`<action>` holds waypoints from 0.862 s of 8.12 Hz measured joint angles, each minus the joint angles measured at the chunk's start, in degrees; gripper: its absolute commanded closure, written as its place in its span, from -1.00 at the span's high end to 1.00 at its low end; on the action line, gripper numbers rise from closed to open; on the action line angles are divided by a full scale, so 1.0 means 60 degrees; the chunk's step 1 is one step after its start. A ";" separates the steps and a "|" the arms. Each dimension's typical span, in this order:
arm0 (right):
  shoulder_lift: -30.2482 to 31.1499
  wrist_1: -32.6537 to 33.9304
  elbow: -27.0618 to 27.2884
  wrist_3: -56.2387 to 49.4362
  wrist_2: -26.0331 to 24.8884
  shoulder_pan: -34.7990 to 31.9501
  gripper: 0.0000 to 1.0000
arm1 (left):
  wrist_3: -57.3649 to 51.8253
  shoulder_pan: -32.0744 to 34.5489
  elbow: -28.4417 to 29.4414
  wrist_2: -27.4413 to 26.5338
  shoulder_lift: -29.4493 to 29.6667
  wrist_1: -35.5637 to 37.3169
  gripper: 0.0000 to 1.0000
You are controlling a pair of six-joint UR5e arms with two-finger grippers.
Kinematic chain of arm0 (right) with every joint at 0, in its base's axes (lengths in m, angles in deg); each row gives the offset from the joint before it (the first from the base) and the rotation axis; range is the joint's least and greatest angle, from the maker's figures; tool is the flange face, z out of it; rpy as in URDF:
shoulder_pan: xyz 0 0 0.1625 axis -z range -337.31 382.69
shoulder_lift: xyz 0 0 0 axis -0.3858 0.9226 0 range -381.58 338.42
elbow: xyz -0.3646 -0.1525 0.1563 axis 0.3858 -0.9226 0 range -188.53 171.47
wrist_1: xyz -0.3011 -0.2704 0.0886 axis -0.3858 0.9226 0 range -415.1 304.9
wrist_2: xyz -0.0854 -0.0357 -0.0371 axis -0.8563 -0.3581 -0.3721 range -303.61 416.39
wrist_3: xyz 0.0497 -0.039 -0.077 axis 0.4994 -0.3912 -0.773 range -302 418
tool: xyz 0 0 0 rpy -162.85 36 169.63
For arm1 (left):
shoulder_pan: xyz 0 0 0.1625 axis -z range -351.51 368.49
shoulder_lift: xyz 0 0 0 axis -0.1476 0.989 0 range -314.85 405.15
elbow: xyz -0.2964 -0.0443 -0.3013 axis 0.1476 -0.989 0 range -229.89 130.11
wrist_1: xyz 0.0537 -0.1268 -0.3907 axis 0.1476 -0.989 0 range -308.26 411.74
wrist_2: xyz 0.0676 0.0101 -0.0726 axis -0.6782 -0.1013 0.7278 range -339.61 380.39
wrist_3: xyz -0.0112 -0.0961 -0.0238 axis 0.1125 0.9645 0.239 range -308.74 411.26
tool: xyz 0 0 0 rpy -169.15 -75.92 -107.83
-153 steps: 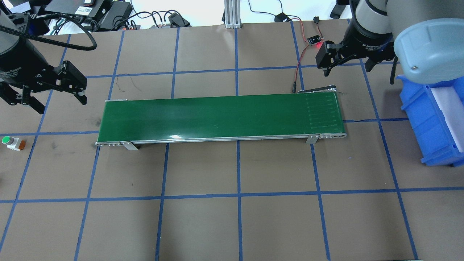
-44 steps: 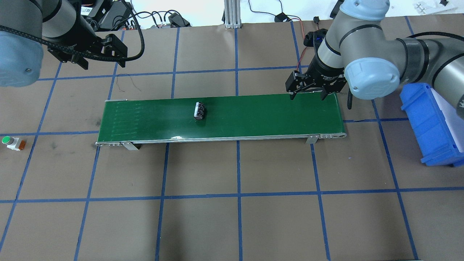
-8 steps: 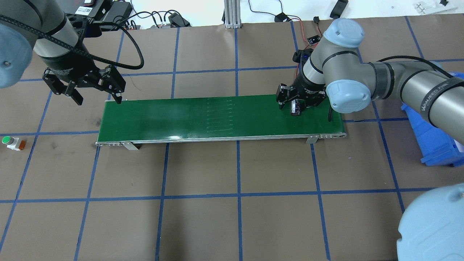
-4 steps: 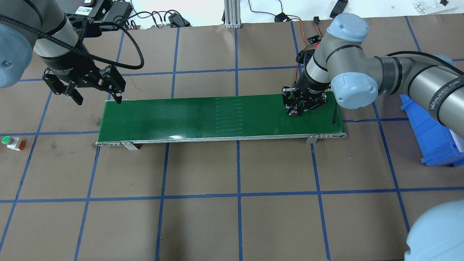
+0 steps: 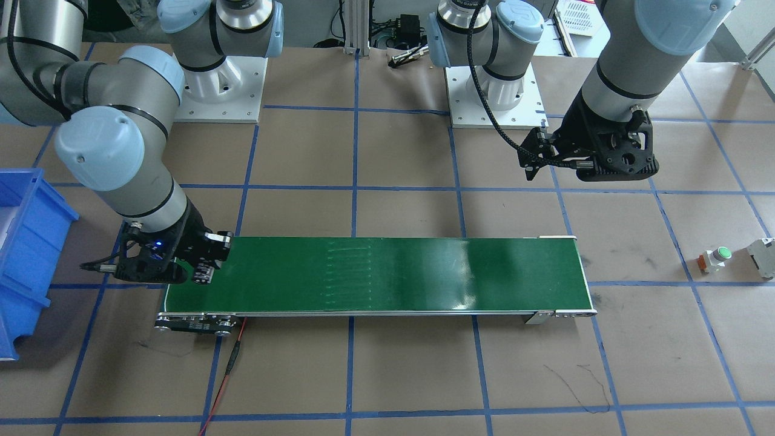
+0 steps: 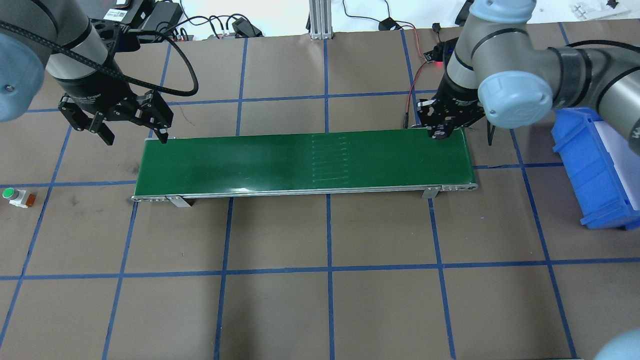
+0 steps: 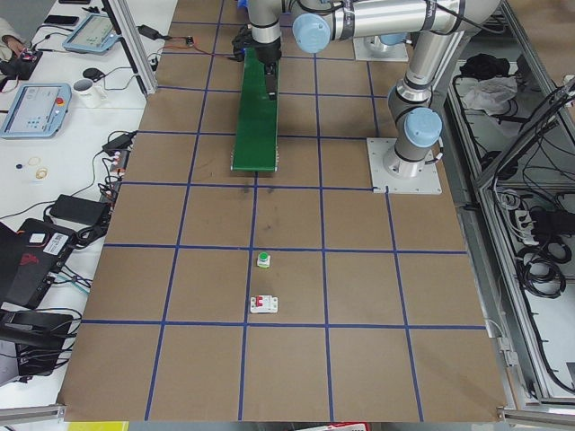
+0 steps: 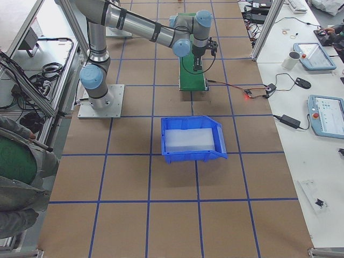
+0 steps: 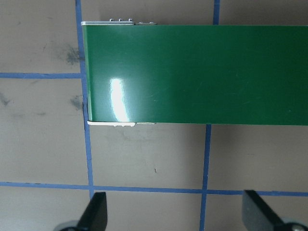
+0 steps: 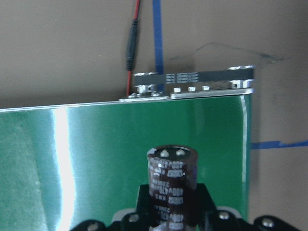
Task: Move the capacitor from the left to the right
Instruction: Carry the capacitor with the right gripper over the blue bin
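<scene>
The capacitor [image 10: 172, 183], a dark stubby cylinder with pale print, stands upright in my right gripper [image 10: 172, 211], which is shut on it. In the overhead view that gripper [image 6: 442, 132] hangs over the far right corner of the green conveyor belt [image 6: 300, 160], with the capacitor [image 6: 441, 136] just showing at its tip. It also shows in the front view [image 5: 204, 274]. My left gripper [image 6: 135, 136] is open and empty, just past the belt's far left corner. Its fingers [image 9: 97, 214] frame bare table paper.
A blue bin [image 6: 590, 165] stands to the right of the belt's end. A green-topped push button [image 6: 9, 194] sits at the table's left, with a white boxy block [image 5: 763, 257] beside it. A red wire [image 6: 412, 95] runs to the belt's far right corner.
My right gripper has carried the capacitor rightward and toward the belt's far right corner. The belt's ribbed seam has shifted right. The left arm is now still.
</scene>
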 measured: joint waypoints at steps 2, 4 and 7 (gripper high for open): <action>0.0544 -0.0551 -0.0220 -0.1395 -0.0843 0.0909 -1.00 | 0.0000 -0.0008 0.0000 0.0000 0.0000 0.0000 1.00; 0.0873 -0.0954 -0.0283 -0.3116 -0.1086 0.2210 -1.00 | 0.0000 -0.0009 0.0000 0.0000 0.0000 0.0000 1.00; 0.1117 -0.1048 -0.0306 -0.5088 -0.2138 0.3608 -1.00 | -0.0005 -0.0013 0.0007 -0.0001 0.0001 0.0000 1.00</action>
